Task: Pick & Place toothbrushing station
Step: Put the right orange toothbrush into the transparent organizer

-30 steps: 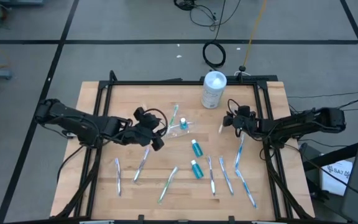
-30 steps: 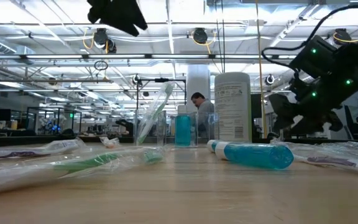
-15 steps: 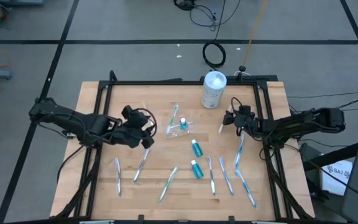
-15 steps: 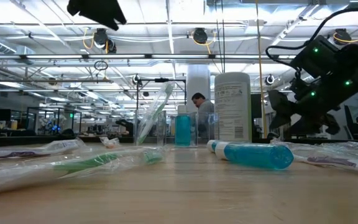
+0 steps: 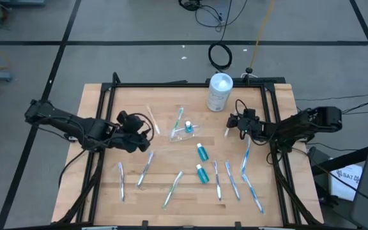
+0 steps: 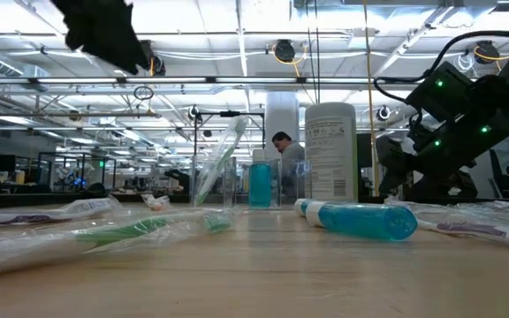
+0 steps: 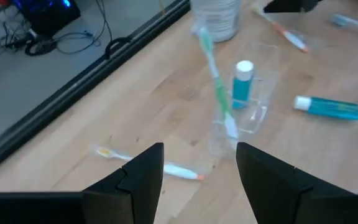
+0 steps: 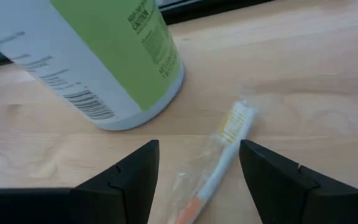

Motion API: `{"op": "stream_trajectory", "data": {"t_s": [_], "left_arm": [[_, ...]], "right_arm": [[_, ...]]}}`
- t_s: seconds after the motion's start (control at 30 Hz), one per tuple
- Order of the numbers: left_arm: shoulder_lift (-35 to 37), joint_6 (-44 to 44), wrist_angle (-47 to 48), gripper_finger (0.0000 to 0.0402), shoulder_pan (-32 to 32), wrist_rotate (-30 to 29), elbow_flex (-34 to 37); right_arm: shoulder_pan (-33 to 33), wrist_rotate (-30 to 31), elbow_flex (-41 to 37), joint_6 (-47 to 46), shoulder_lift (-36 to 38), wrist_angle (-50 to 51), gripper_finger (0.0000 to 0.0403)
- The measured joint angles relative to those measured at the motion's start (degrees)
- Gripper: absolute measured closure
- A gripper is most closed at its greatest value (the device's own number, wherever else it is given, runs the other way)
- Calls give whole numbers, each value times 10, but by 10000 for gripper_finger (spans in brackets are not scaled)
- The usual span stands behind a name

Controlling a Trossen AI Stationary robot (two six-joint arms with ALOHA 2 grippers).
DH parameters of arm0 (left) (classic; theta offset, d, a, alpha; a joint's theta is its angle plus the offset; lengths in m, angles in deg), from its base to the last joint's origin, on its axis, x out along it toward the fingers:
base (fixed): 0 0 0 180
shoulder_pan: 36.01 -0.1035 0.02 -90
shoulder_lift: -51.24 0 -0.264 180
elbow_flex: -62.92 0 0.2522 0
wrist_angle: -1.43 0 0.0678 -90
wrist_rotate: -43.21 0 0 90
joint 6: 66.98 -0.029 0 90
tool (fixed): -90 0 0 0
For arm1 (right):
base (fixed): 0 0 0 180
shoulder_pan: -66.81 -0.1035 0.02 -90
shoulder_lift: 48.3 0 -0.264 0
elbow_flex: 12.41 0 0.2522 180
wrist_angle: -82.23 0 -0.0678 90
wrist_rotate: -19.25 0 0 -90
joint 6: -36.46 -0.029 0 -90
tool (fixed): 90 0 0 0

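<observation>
Right gripper (image 5: 230, 122), jaws spread and empty, sits low over a wrapped orange-tipped toothbrush (image 8: 219, 163) lying just beside the white-and-green canister (image 8: 98, 56). Left gripper (image 5: 147, 131), also spread and empty, hangs above the table's left part, facing the clear holder (image 7: 244, 102), which carries a green toothbrush (image 7: 215, 87) and a small blue tube (image 7: 242, 82).

Risk: the slippery wrapper may let the brush skid from closing fingers; a sideways approach could nudge the canister.

The right wrist view alone resolves the brush's orange tip and its closeness to the canister; the high view alone shows all the loose toothbrushes and toothpaste tubes (image 5: 202, 151) scattered mid-table.
</observation>
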Motion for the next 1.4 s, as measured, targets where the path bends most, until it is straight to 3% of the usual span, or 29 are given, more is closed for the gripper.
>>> {"op": "stream_trajectory", "data": {"t_s": [0.2,0.37,0.53,0.83,1.4], "left_arm": [[81,-49,-158,192,2,12,107],[115,-96,-237,192,0,22,151],[121,-97,-242,192,0,22,164],[121,-97,-241,192,-1,23,165],[121,-85,-240,192,-1,26,165]], "right_arm": [[28,-19,0,-3,-32,-5,188],[50,-37,20,36,-64,-8,189],[53,-35,37,124,-88,4,206],[54,-34,38,114,-88,13,280],[52,-66,37,150,-88,-32,383]]}}
